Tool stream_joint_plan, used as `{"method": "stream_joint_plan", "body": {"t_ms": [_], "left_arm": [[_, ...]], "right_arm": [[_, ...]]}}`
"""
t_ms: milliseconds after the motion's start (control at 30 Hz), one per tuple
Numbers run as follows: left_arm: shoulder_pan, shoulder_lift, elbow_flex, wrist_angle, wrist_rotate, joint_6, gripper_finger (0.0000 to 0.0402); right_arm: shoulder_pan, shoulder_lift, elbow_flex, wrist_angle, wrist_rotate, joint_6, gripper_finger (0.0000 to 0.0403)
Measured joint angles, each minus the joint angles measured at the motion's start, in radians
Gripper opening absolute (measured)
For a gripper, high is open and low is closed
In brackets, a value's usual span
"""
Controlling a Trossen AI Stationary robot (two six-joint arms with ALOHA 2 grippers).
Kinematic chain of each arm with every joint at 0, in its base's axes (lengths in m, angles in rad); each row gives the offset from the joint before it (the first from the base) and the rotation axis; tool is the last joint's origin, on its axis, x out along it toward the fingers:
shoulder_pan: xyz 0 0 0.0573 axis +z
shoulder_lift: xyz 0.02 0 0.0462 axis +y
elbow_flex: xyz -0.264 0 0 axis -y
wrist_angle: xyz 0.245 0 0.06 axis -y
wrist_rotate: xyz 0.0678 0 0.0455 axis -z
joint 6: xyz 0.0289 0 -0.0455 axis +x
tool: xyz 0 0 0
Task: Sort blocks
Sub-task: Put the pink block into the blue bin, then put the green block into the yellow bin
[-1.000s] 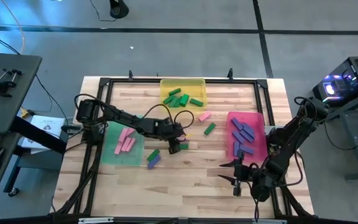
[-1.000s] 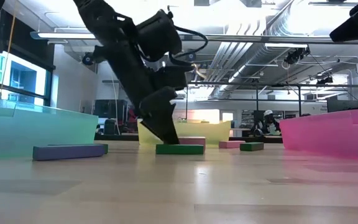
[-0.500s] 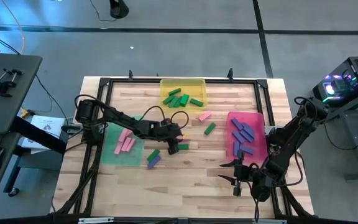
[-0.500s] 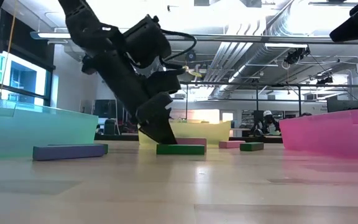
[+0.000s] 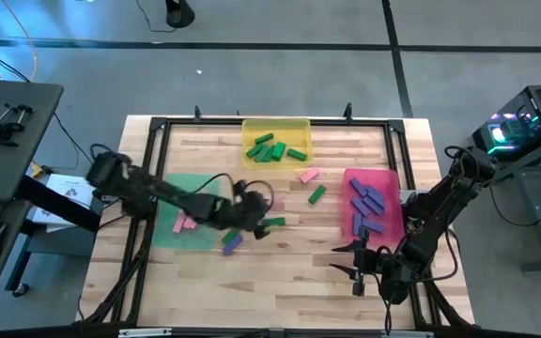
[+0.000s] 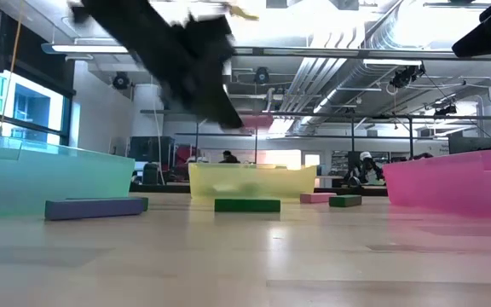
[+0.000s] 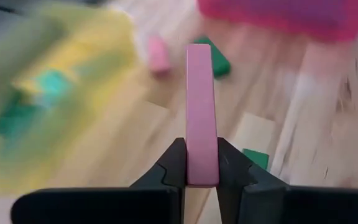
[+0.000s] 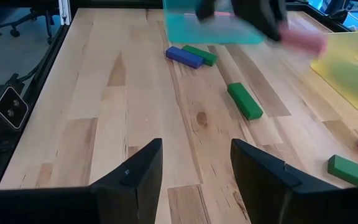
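One pink block [image 7: 201,112] is clamped upright between the jaws of the left gripper [image 5: 252,218], held clear above the table just beside the green tray [image 5: 169,233]. Judged step: carry to that tray, which calls for a release over its floor. The right gripper [image 8: 194,171] waits, jaws wide, near the pink tray [image 5: 393,188]. Loose blocks [image 5: 316,193] lie mid-table; the path looks open.

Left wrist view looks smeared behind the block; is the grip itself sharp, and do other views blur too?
Left wrist view: the pink block and the left gripper are sharp, while the background streaks. Low view: the left arm is motion-blurred. Right wrist view: the table is crisp.
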Motion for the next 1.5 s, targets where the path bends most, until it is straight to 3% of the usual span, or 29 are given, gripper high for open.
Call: {"method": "stream_joint_plan", "body": {"t_ms": [167, 300, 433, 633, 833, 1000, 1233, 1500], "left_arm": [[-0.171, -0.179, 0.058, -0.367, -0.296, -0.217, 0.003], [-0.292, -0.297, 0.068, -0.637, -0.389, -0.495, 0.0031], [-0.357, -0.361, 0.068, -0.932, -0.341, -0.83, 0.003], [-0.37, -0.37, 0.034, -1.295, -0.042, -1.238, 0.0031], [-0.37, -0.37, -0.079, -1.232, 0.251, -1.307, 0.0031], [-0.37, -0.37, -0.176, -1.093, 0.362, -1.307, 0.0031], [-0.369, -0.37, -0.219, -1.053, 0.365, -1.303, 0.0051], [-0.357, -0.374, -0.219, -1.065, 0.25, -1.305, 0.0112]], "right_arm": [[-0.002, 0.0, 0.0, -0.003, 0.001, -0.008, 0.0174], [-0.006, 0.0, 0.0, -0.003, 0.012, -0.008, 0.0174], [-0.013, 0.0, 0.0, -0.002, 0.014, -0.008, 0.0174], [-0.013, 0.0, 0.0, -0.002, 0.015, -0.014, 0.0174], [-0.013, 0.0, 0.0, -0.002, 0.015, -0.019, 0.0174], [-0.013, 0.0, 0.0, -0.002, 0.016, -0.019, 0.0174], [-0.027, 0.0, 0.0, -0.002, 0.018, -0.019, 0.0174], [-0.071, 0.0, 0.0, -0.002, 0.016, -0.013, 0.0174]]}}
